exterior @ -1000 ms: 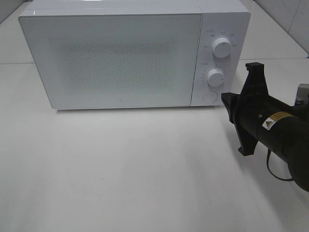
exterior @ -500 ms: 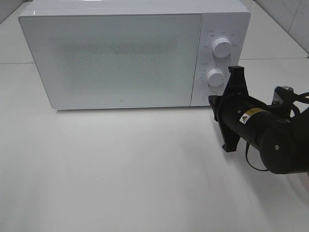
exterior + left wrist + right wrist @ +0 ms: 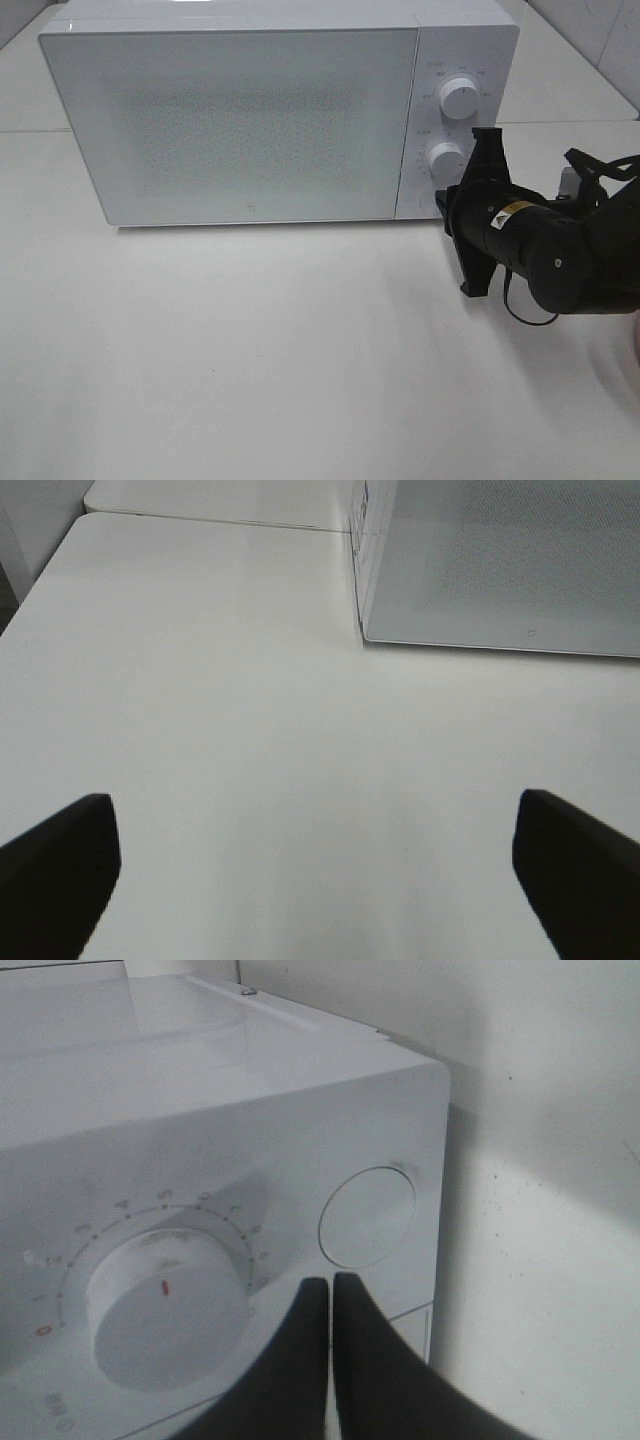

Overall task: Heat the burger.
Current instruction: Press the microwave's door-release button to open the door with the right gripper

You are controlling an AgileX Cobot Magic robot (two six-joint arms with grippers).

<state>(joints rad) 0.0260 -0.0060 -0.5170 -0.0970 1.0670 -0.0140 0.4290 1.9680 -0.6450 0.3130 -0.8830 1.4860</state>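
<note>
The right gripper (image 3: 327, 1282) is hovering with its jaws pressed together, tips pointing at the white microwave's (image 3: 240, 110) control panel, just beside the round button (image 3: 367, 1216) sitting at 6 o'clock from the lower dial (image 3: 165, 1305). The left gripper (image 3: 315, 805) is hanging wide apart over the table (image 3: 250, 340). The microwave door is standing closed, and the burger is showing in no view.
</note>
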